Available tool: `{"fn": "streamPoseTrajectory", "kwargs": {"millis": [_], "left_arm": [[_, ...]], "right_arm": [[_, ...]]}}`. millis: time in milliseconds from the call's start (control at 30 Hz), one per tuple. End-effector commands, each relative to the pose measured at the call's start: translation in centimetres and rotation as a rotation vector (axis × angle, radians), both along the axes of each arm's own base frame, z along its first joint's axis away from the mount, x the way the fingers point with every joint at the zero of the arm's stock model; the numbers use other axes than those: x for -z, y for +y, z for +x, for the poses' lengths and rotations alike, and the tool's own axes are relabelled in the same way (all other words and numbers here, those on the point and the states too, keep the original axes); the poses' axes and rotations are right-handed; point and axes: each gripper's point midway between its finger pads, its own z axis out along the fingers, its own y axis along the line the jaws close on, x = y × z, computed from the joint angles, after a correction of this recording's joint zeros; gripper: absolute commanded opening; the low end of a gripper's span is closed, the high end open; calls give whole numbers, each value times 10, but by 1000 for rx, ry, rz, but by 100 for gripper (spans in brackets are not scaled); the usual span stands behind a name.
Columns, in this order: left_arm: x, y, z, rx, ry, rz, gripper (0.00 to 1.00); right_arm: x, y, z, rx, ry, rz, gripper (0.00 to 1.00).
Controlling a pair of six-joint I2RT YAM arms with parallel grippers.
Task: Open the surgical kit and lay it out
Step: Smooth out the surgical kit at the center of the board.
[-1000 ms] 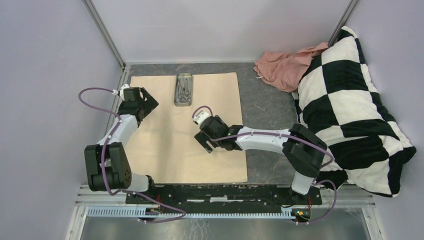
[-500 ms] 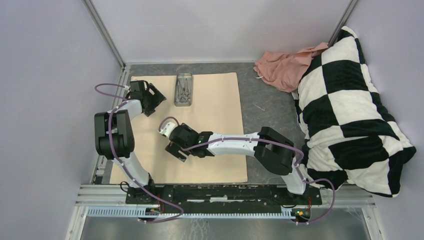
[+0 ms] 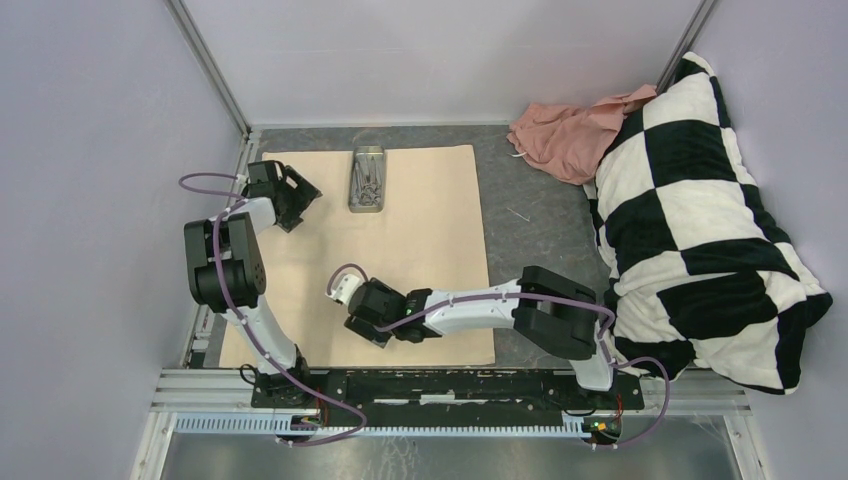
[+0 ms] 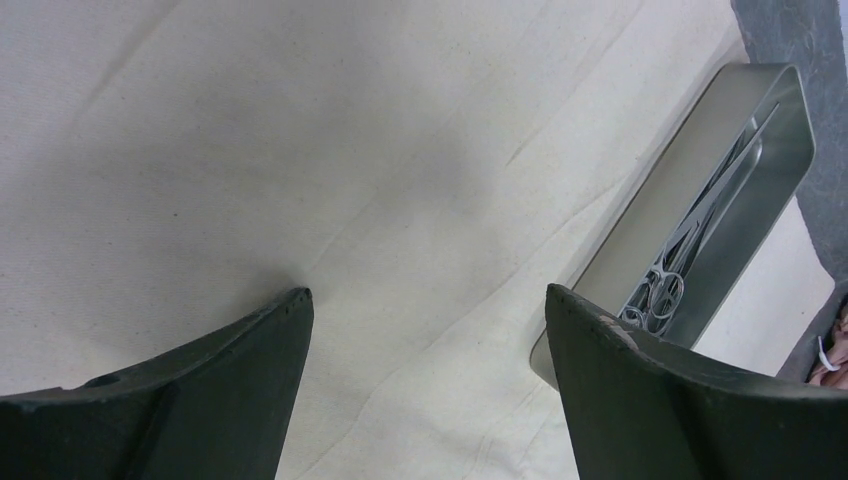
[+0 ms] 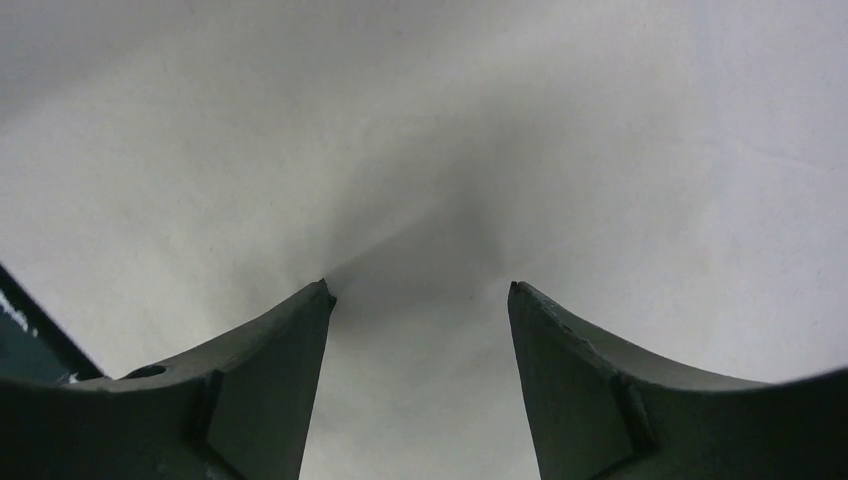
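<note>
A checked pillow (image 3: 700, 220) fills the right side, clear of the work. The beige cloth (image 3: 420, 240) lies spread flat, with a pink rag (image 3: 565, 135) well beyond it. The steel tray (image 3: 367, 180) sits at the cloth's far edge, its long axis pointing away from the arms. The left gripper (image 4: 425, 300), wide open and empty, is just left of the tray and so the nearer one. The right gripper (image 5: 420, 288), jaws apart and empty, hangs over the cloth's near part. Scissor-handled tools (image 4: 690, 240) lie inside the tray
</note>
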Motion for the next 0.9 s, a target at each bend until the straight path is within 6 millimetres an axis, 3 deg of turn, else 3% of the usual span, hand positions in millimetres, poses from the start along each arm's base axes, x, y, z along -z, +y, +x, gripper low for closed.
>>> {"fn": "streamPoseTrajectory", "kwargs": {"millis": [0,167,267,367,633,867], "left_arm": [[37,16,-13,-62,118,7,94],[36,20,-13,-67,121,24,94],[35,16,-11,-54,111,9,94],[37,13,-11,-50,111,-10,94],[34,9,-11,-62,105,-48,94],[35,11,-14,-100,108,-55,95]], "right_arm": [[2,-22,-26,-8,33,-27,73],[-37,-14,-26,-10,26,81,74],[-62,-11,-8,19,-22,132,78],[-74,-12,19,77,-52,157,82],[-58,-8,71,196,-84,90,77],[-18,-13,62,186,-32,26,59]]}}
